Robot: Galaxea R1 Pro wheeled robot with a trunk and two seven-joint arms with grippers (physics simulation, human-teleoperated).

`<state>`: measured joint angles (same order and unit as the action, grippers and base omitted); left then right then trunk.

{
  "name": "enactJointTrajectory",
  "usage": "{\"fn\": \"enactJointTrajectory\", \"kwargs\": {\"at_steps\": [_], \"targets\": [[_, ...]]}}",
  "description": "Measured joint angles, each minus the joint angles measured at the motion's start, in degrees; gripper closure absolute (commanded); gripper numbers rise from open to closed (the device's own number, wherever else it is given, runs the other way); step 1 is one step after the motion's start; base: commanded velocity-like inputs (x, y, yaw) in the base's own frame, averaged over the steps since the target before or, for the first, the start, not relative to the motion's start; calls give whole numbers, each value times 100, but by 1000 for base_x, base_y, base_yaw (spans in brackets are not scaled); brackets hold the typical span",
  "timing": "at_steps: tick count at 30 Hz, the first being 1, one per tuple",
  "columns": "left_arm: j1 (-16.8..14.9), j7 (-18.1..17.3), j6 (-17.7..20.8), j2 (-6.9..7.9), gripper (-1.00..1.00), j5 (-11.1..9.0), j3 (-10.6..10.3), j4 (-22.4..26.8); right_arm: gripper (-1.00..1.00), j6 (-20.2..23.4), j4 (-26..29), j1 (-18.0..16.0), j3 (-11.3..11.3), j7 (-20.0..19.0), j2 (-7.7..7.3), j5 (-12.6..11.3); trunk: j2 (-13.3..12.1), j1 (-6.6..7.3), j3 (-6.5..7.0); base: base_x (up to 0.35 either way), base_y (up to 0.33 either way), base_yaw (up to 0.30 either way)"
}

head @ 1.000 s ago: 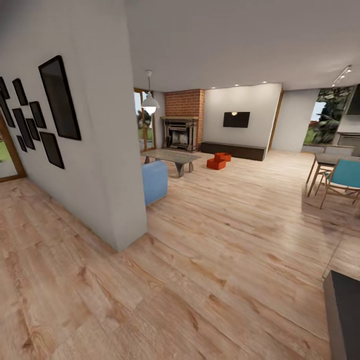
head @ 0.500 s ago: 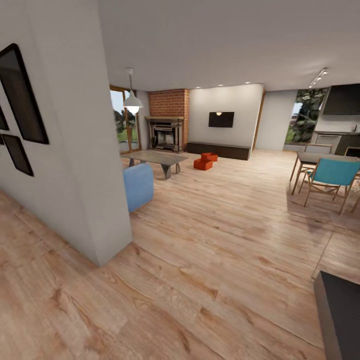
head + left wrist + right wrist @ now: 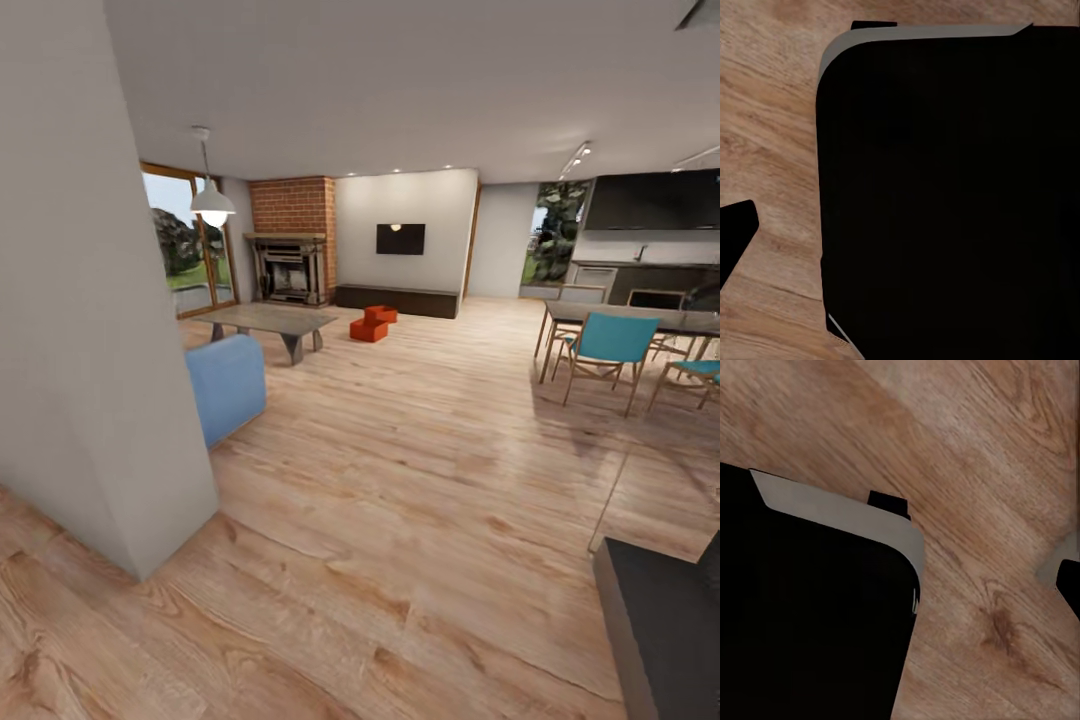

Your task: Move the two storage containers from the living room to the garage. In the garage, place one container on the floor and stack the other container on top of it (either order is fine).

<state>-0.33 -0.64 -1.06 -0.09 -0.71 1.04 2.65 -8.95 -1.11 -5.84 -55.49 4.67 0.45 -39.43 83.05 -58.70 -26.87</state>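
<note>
The two storage containers (image 3: 368, 329) (image 3: 380, 314), orange-red open bins, sit touching each other on the light wood planks at the far end of the living room (image 3: 300, 300). They lie just in front of the low dark TV cabinet (image 3: 397, 299), to the right of the grey table (image 3: 265, 321). They are far from me and nothing holds them. Both wrist views look down at my dark base over the wood planks. A dark tip shows at the edge of each wrist view, and I cannot make out how the jaws stand. The garage and its floor are out of view.
A white wall corner (image 3: 120, 400) stands close at my left, with the blue sofa (image 3: 228, 385) behind it. A dining table (image 3: 640, 320) with teal chairs (image 3: 606, 346) is at the right. A low dark block is near at the lower right. Wood floor runs ahead to the bins.
The whole head view has shifted: the wall with picture frames has slid off to the left and the kitchen and dining chairs have come in at the right. The bins have not moved.
</note>
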Motion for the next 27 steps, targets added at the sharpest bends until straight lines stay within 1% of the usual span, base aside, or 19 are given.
{"fn": "enactJointTrajectory", "kwargs": {"at_steps": [6,12,22,27], "targets": [[0,0,1,0,-100,0,0,0,-100,1,0,0,-2,2,-5,-1,0,0,0,322,0,-233],[0,0,-1,0,-100,1,0,1,-100,1,0,0,-1,2,-6,0,0,0,0,322,0,-130],[0,0,0,0,-100,2,0,0,-100,1,0,0,-3,2,-5,-1,0,0,0,322,0,-235],[1,0,0,0,-100,0,0,1,-100,2,1,-1,13,1,-6,-6,0,0,0,322,0,-69]]}}
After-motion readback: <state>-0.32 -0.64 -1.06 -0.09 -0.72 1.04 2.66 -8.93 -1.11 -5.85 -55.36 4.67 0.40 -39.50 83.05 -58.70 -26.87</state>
